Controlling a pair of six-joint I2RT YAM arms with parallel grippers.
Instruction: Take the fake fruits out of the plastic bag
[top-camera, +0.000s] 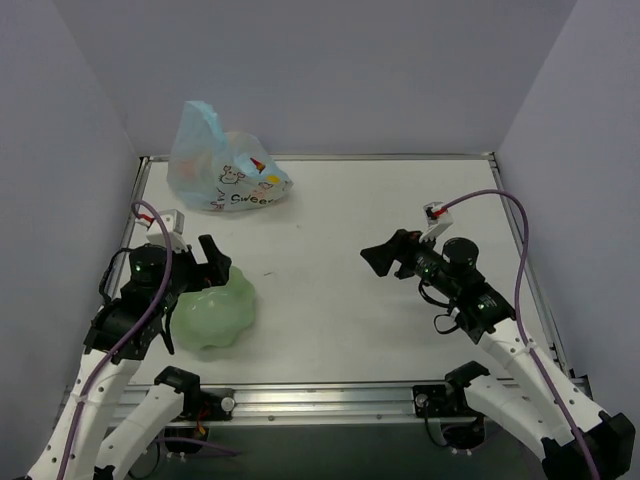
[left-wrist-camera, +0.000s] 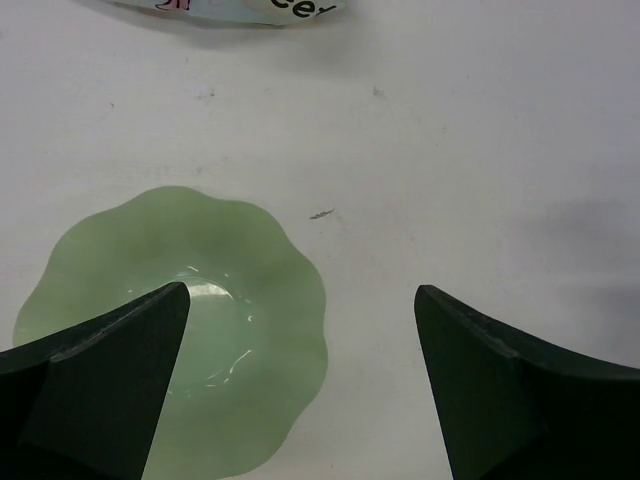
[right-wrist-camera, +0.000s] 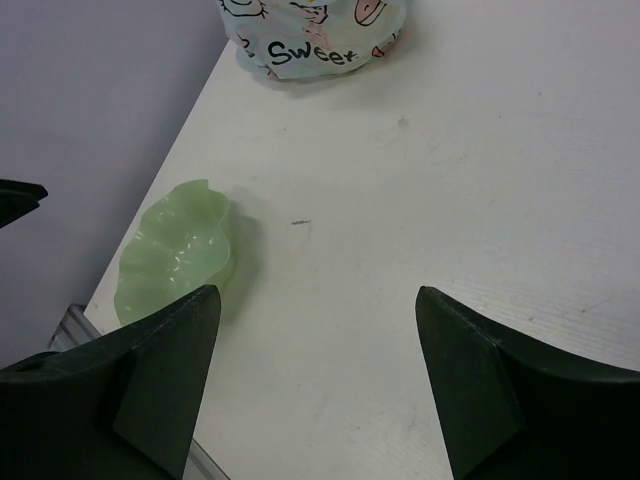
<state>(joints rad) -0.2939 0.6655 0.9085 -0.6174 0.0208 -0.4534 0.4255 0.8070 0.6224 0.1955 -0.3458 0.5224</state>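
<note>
Top external: crinkly translucent plastic bag (top-camera: 225, 168), wavy-edged bowl (top-camera: 222, 312).

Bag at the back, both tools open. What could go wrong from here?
The bag lies loose in the far left corner; a one-sided pull would likely drag it whole instead of opening it.
The bowl sits just beneath the open left tool; a low reach forward could knock it.
The bag's mouth isn't visible, so the open right tool may pinch only film.
</note>
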